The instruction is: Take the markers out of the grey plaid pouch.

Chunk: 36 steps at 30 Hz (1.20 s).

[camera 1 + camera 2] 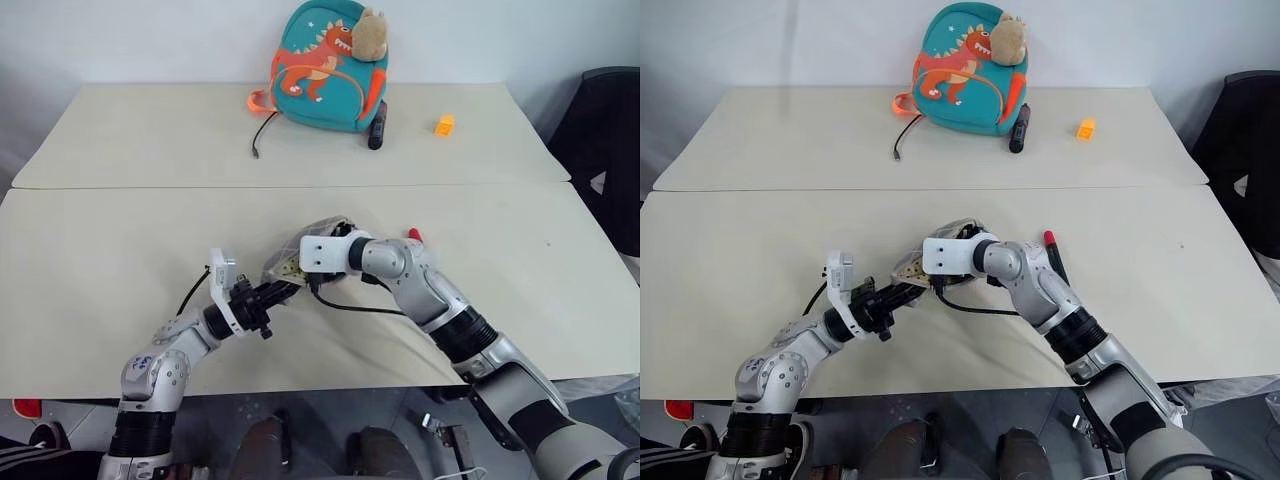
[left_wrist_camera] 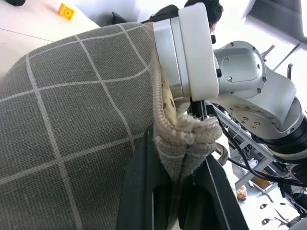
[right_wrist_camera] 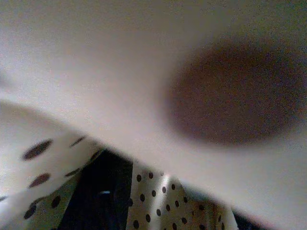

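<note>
The grey plaid pouch (image 1: pixel 318 228) lies lifted at the middle of the near table, its mouth held open. My left gripper (image 2: pixel 180 182) is shut on the fabric edge of the pouch (image 2: pixel 72 120), pinching the rim from the left. My right hand's white wrist block (image 1: pixel 323 252) sits at the mouth, and the gripper beyond it reaches inside, hidden by the fabric. The right wrist view looks at the pale dotted lining (image 3: pixel 168 191) from very close. One red marker (image 1: pixel 1048 238) with a dark body lies on the table just behind my right forearm.
A teal dinosaur backpack (image 1: pixel 330 65) stands at the far table's back edge, with a thick black stick (image 1: pixel 378 128), a small orange block (image 1: pixel 444 124) and a black cord (image 1: pixel 262 135) beside it. A seam (image 1: pixel 150 187) splits the two tables. A dark chair (image 1: pixel 610 150) stands at the right.
</note>
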### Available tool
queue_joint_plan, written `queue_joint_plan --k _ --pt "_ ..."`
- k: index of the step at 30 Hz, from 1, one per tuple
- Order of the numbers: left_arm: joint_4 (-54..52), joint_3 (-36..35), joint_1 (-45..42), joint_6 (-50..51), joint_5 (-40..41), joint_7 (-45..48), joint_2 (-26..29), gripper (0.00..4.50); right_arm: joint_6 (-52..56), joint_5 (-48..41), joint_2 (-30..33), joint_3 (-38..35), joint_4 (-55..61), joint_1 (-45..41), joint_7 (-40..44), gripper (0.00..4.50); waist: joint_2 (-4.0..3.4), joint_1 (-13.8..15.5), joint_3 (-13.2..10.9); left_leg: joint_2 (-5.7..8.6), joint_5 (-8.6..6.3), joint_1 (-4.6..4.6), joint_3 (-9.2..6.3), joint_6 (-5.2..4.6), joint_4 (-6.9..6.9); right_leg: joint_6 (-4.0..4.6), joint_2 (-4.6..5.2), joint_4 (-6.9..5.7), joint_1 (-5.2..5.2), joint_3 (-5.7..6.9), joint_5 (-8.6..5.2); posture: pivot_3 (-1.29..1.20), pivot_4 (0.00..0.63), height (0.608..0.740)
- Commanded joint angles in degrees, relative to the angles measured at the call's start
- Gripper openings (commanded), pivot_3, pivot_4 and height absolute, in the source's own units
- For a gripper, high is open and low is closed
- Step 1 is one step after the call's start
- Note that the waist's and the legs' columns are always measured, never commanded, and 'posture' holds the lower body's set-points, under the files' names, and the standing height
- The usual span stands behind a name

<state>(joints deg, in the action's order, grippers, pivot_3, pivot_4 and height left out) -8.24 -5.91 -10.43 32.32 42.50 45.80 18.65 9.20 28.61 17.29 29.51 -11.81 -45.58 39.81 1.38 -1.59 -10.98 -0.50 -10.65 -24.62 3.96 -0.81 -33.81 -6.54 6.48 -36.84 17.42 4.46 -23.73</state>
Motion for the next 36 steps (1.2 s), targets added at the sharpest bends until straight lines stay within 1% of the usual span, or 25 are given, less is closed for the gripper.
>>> queue_joint_plan --k 1,4,7,8,13,17,19,21,26,28,31,34,36 --pt "-4.1 -0.3 0.3 -1.0 1.8 1.1 -0.2 0.0 -0.6 1.3 0.3 1.1 -1.2 1.0 -0.2 2.43 0.0 0.0 0.0 0.0 0.0 0.0 0.0 0.0 0.0 0.0 0.0 0.0 0.0 0.0 0.0 0.0 0.15 0.74" --pt "-4.3 -0.4 0.4 -0.6 2.1 0.8 -0.4 0.0 -0.8 1.3 0.4 0.9 -0.9 1.3 0.0 1.73 0.0 0.0 0.0 0.0 0.0 0.01 0.0 0.0 0.01 0.0 0.0 0.0 0.0 -0.01 0.0 0.0 0.15 0.74" --pt "-4.2 -0.2 0.4 -1.0 1.6 0.8 -0.3 0.0 -0.9 1.3 0.4 0.3 -0.3 1.2 -0.4 0.7 0.01 0.0 0.0 0.0 0.0 0.02 0.0 0.01 0.01 0.0 0.0 0.0 0.0 -0.01 0.0 0.0 0.15 0.74" --pt "-4.1 -0.2 0.3 -1.1 1.5 0.8 -0.3 0.0 -0.6 1.0 0.6 0.0 0.4 1.4 0.2 0.54 0.04 0.0 0.0 0.0 -0.01 0.04 0.0 0.01 0.01 0.0 0.0 -0.01 -0.02 -0.01 0.0 0.0 0.15 0.74" --pt "-3.4 -0.5 0.1 -3.0 -0.1 0.3 -0.2 0.0 0.2 -0.3 2.9 -2.1 5.8 2.5 3.4 0.53 0.04 0.0 0.0 0.0 -0.02 0.08 0.01 0.03 0.04 0.01 0.01 0.0 -0.04 -0.03 0.0 0.0 0.15 0.74" --pt "-1.1 -0.2 -0.3 -8.3 -4.8 -0.5 -0.1 0.0 4.3 -3.7 5.6 -4.7 14.3 3.3 9.1 0.47 0.04 0.3 0.0 0.01 -0.03 0.08 0.01 0.03 0.04 0.01 0.03 0.05 -0.07 -0.02 0.0 0.0 0.15 0.74" --pt "0.1 -0.5 -0.6 -9.3 -5.6 -1.2 -0.5 0.0 5.4 -4.6 7.0 -5.7 17.5 3.2 11.1 0.47 0.04 0.3 0.0 0.02 -0.03 0.07 0.01 0.03 0.04 0.0 0.04 0.08 -0.07 -0.01 0.0 0.0 0.15 0.74" --pt "0.7 -0.5 -1.0 -11.1 -6.8 -1.5 -0.7 0.0 8.9 -7.1 7.5 -7.7 20.7 3.6 13.0 0.47 0.04 0.3 0.0 0.01 -0.03 0.06 0.01 0.03 0.05 0.01 0.03 0.09 -0.07 -0.01 0.0 0.0 0.15 0.74" --pt "2.5 -0.9 -1.8 -13.8 -8.6 -2.3 -0.6 0.0 14.0 -12.1 11.6 -11.0 26.8 4.3 18.5 0.47 0.04 0.4 0.0 0.01 -0.04 0.06 0.01 0.02 0.08 0.0 0.04 0.13 -0.06 0.01 0.0 0.0 0.15 0.74" --pt "3.6 -1.4 -2.2 -14.9 -9.4 -2.5 -0.3 0.0 15.7 -14.4 12.3 -12.7 27.1 3.3 19.1 0.47 0.04 0.4 0.0 0.01 -0.04 0.06 0.01 0.01 0.09 0.0 0.04 0.17 -0.08 0.01 0.0 0.0 0.15 0.74" --pt "5.1 -2.0 -3.1 -16.8 -10.4 -3.1 -0.6 0.0 19.6 -21.4 10.3 -16.1 29.0 3.2 20.3 0.47 0.04 0.2 0.0 -0.01 -0.04 0.06 0.01 0.01 0.1 0.01 0.03 0.16 -0.08 0.04 0.0 0.0 0.15 0.74" --pt "6.0 -1.7 -3.8 -17.9 -11.0 -3.3 -0.7 0.0 18.4 -23.1 11.5 -14.9 30.5 3.3 21.5 0.47 0.04 0.2 0.0 -0.01 -0.04 0.07 0.01 0.01 0.11 0.02 0.04 0.17 -0.08 0.05 0.01 0.0 0.15 0.74" --pt "6.1 -1.5 -3.9 -18.1 -11.2 -3.4 -0.8 0.0 18.4 -25.4 11.5 -15.4 31.4 3.6 21.7 0.47 0.04 0.2 0.0 -0.01 -0.04 0.06 0.01 0.0 0.12 0.02 0.04 0.17 -0.07 0.05 0.01 0.0 0.15 0.74"
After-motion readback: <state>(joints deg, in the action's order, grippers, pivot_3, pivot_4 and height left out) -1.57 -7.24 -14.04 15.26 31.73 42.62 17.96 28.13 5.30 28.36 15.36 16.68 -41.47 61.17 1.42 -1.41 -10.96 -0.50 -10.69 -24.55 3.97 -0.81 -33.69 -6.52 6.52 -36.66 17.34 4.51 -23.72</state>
